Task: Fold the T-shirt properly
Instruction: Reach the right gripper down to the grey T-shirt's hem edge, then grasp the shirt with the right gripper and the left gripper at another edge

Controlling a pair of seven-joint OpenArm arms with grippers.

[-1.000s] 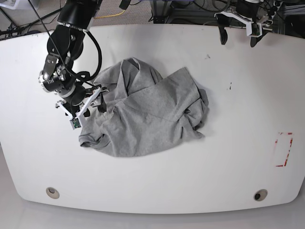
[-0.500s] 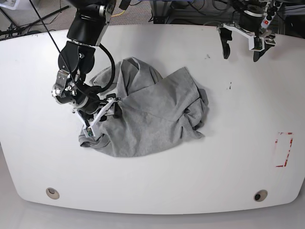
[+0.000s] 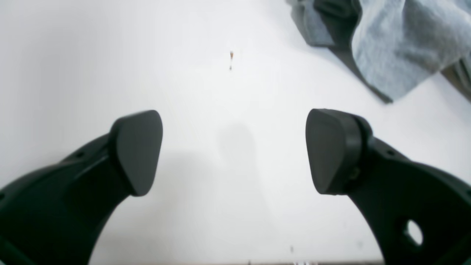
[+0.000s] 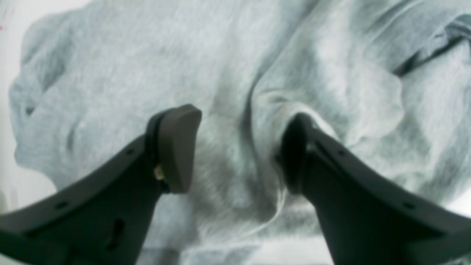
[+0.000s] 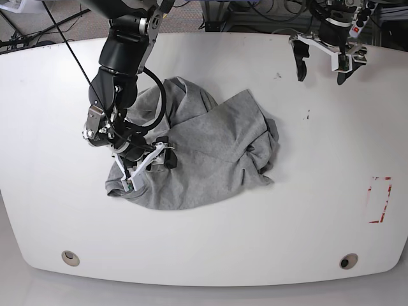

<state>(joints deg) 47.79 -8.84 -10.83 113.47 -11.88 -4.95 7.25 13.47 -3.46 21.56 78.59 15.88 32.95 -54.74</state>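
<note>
The T-shirt (image 5: 204, 150) lies crumpled mid-counter (image 5: 306, 210), no fold made, with the right gripper (image 5: 148, 167) parted over its cloth, seemingly gripping nothing, and the left gripper (image 5: 320, 64) wide and empty.

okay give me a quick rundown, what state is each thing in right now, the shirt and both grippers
T-shirt: crumpled in a heap on the table, not folded.
Right gripper: jaws apart, above the shirt, nothing between them, not clamped.
Left gripper: wide open, empty, over bare table beside the shirt.
</note>
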